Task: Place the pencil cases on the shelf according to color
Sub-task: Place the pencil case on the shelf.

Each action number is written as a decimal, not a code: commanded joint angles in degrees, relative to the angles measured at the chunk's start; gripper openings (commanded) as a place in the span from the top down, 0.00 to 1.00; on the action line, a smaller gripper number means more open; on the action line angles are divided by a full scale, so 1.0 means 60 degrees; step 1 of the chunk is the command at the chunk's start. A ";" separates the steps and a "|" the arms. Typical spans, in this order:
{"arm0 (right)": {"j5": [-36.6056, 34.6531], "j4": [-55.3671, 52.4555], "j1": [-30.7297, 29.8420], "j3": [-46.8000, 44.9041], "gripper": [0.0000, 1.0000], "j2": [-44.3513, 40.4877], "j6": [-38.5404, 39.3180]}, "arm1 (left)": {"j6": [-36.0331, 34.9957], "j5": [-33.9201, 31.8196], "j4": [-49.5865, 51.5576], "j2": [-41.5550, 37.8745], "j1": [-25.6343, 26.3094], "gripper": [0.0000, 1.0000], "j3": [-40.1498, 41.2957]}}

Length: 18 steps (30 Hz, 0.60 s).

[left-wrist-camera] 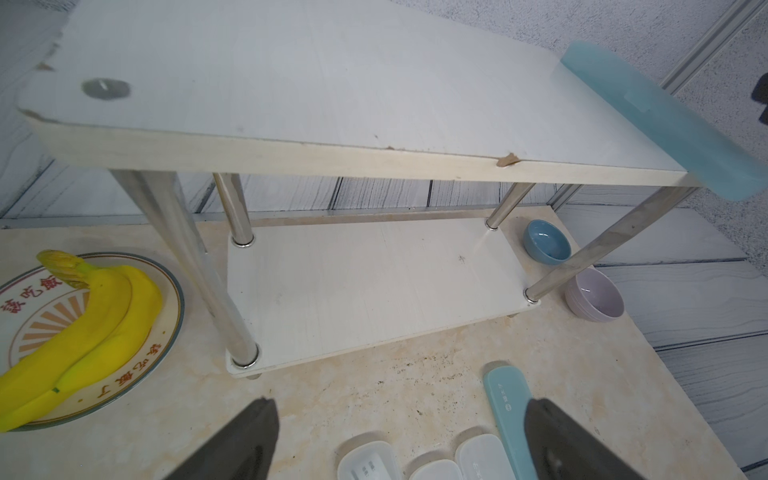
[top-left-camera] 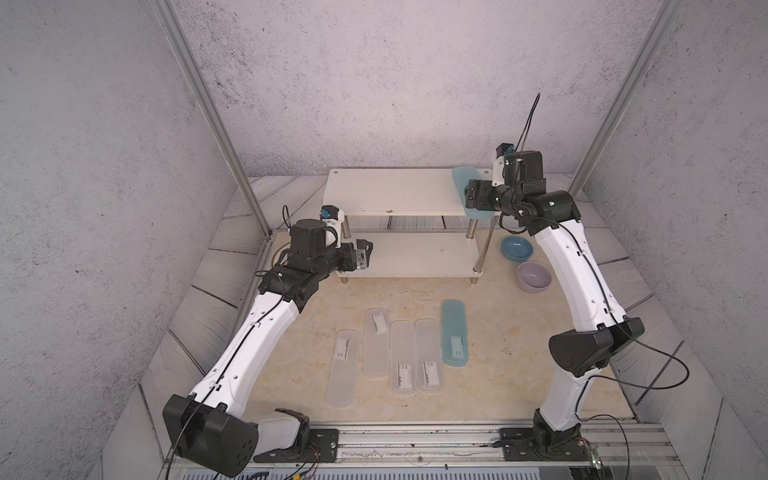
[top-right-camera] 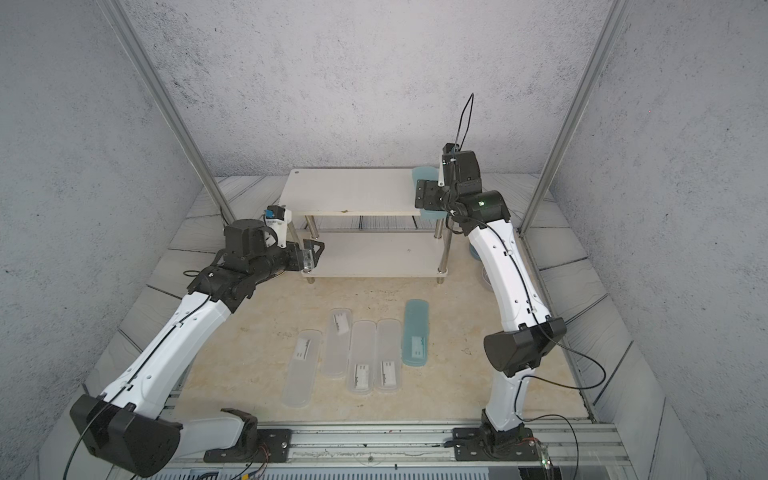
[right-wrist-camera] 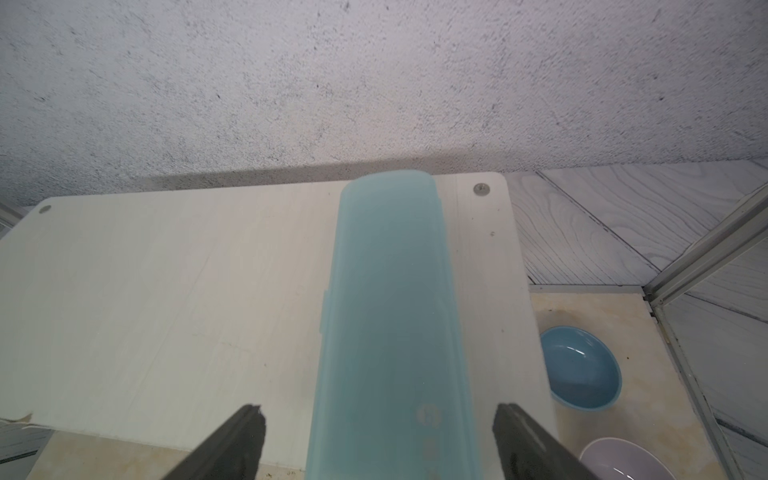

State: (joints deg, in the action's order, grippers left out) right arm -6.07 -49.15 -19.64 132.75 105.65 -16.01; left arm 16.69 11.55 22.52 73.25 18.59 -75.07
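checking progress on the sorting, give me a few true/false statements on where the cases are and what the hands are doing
The teal case lies on the shelf's top board. True.
The lower board holds two clear cases. False: it is bare; all four clear cases lie on the table.
The right hand is clamped on the teal case. False: its jaws stand open, either side of it.
A second teal case lies on the table. True.
The left hand holds a clear case. False: it is open and empty.

Plate [left-wrist-camera: 162, 332]: red rim characters 該吃飯 (repeated upside down). Pencil cases [top-left-camera: 403, 347]: label print too small to read.
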 commanded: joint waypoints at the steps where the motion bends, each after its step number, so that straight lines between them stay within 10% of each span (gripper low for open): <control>1: -0.0089 0.0118 0.0034 0.0188 0.08 -0.0752 0.0204 | -0.0101 -0.0281 -0.0019 -0.0290 -0.0130 0.01 0.0209; 18: -0.0017 0.0694 0.0035 -0.5856 0.08 -0.5483 -0.0060 | 0.0379 -0.0007 0.0062 -0.1166 -0.0652 0.01 0.1779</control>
State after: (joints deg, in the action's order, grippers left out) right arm -5.89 -45.56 -19.64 101.97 75.77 -15.40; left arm 18.26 10.85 22.76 67.90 15.11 -65.78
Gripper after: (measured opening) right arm 0.920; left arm 0.986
